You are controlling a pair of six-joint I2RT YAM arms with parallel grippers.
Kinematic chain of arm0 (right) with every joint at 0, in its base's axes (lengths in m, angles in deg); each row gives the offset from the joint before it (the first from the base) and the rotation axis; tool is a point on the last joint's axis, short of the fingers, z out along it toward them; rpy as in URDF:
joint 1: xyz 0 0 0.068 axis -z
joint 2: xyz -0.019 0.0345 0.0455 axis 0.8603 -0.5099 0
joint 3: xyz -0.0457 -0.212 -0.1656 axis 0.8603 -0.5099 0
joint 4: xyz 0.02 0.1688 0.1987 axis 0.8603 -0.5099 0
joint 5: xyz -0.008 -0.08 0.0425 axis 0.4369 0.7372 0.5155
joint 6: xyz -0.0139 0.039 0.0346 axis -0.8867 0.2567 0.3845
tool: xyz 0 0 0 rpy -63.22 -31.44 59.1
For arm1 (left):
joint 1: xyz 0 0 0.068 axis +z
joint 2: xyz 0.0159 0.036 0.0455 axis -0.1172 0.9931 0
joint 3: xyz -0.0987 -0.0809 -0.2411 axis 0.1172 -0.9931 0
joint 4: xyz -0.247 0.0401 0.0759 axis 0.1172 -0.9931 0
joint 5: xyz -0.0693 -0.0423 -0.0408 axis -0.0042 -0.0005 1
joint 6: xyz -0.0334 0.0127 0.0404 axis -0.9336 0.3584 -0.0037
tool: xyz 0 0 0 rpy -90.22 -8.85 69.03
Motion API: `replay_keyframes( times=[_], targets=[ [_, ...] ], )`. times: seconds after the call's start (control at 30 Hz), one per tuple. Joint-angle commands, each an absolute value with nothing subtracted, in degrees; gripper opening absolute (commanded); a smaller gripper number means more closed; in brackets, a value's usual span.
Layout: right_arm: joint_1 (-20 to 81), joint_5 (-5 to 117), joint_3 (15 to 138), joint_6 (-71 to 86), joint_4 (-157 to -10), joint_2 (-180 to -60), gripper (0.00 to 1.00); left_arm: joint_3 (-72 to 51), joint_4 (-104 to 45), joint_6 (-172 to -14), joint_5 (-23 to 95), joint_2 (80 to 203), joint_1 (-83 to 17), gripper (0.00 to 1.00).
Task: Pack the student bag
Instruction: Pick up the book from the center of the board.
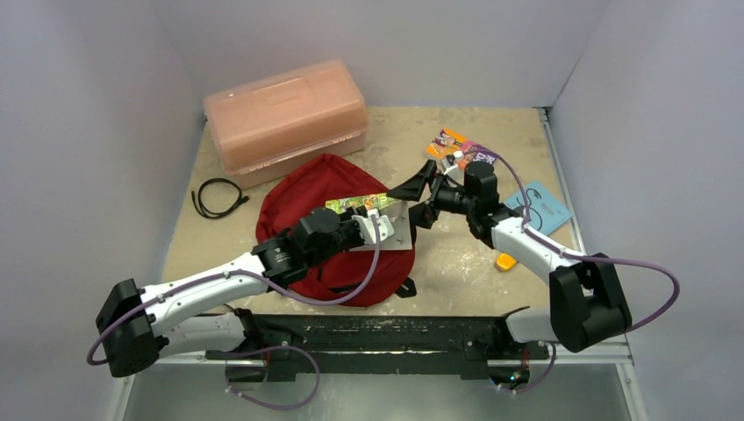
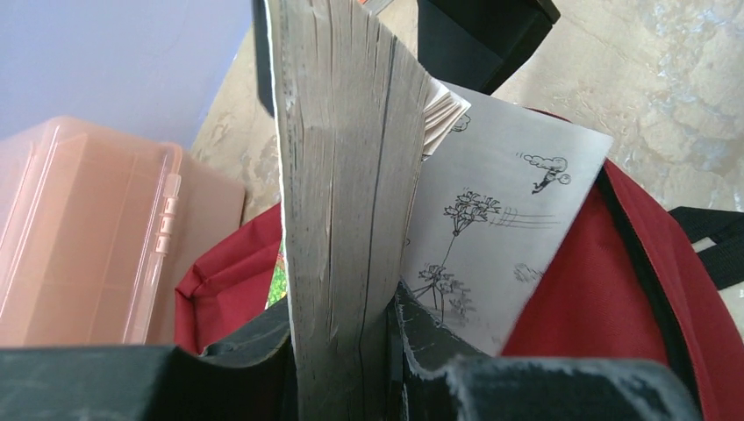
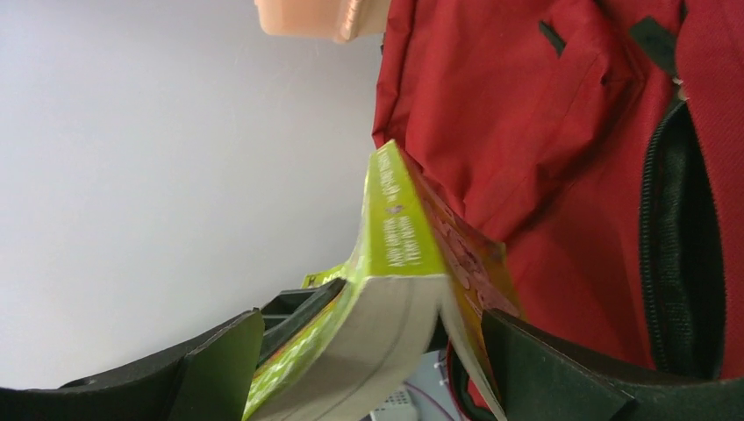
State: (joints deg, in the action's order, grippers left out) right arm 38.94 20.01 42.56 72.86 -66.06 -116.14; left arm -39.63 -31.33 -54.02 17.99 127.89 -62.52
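The dark red student bag (image 1: 303, 197) lies in the middle of the table. It also shows in the left wrist view (image 2: 614, 298) and in the right wrist view (image 3: 544, 132), where its black zipper shows. My left gripper (image 1: 375, 224) is over the bag and shut on a thick paperback book (image 2: 342, 219) with a green cover (image 1: 355, 203). One drawn page (image 2: 500, 202) hangs loose to the right. My right gripper (image 1: 419, 202) is open, its jaws straddling the book's far end (image 3: 395, 289) with a gap on the left side.
A translucent orange-pink plastic box (image 1: 285, 118) stands behind the bag and shows in the left wrist view (image 2: 79, 237). A black cable (image 1: 215, 197) lies at the left. A colourful book, a blue card (image 1: 540, 206) and a small orange item (image 1: 505, 261) lie at the right.
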Motion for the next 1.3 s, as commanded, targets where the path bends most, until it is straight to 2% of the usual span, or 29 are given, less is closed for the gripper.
replay_keyframes(
  times=[0.0,0.07,0.2,0.43,0.5,0.6,0.67,0.73,0.8,0.9,0.97,1.13,1.27],
  targets=[
    [38.19,16.20,41.70,76.19,-60.70,-115.17,0.98,-39.34,-20.62,-49.04,15.93,129.57,-63.32,0.00],
    [38.21,16.65,40.77,76.96,-59.73,-115.11,0.96,-39.50,-21.31,-48.31,16.67,130.36,-63.56,0.00],
    [38.20,15.11,38.09,82.21,-54.02,-116.07,0.87,-39.05,-22.42,-49.06,15.24,131.98,-64.35,0.00],
    [38.16,14.57,36.56,85.05,-50.34,-116.66,0.73,-38.52,-26.63,-54.14,15.46,133.83,-65.09,0.23],
    [38.12,14.87,36.42,85.35,-49.17,-117.07,0.64,-39.26,-26.23,-56.00,16.01,133.87,-65.09,0.28],
    [38.15,14.85,36.45,87.64,-46.14,-118.65,0.42,-39.95,-26.57,-58.10,16.70,134.01,-65.25,0.39],
    [38.14,14.65,36.08,89.69,-43.35,-119.35,0.36,-40.00,-27.88,-59.15,17.89,133.18,-65.56,0.48],
    [38.13,15.16,36.38,89.40,-43.12,-119.87,0.26,-40.89,-27.75,-59.75,19.20,132.12,-65.85,0.57],
    [38.16,15.08,37.33,88.28,-44.17,-120.80,0.13,-40.77,-29.28,-61.84,20.36,130.91,-65.96,0.62],
    [38.14,15.60,38.92,83.29,-47.50,-121.97,0.03,-40.68,-31.41,-67.08,24.76,127.39,-65.97,0.69],
    [38.24,15.29,41.65,76.07,-53.44,-123.30,0.00,-41.66,-31.43,-72.07,30.01,123.92,-65.97,0.76],
    [38.60,16.42,47.02,58.91,-64.94,-124.35,0.00,-40.55,-37.80,-87.55,33.11,116.58,-65.97,0.78],
    [38.68,17.11,49.22,50.62,-68.93,-123.18,0.00,-38.39,-44.39,-93.51,25.12,114.80,-65.84,0.77]
  ],
)
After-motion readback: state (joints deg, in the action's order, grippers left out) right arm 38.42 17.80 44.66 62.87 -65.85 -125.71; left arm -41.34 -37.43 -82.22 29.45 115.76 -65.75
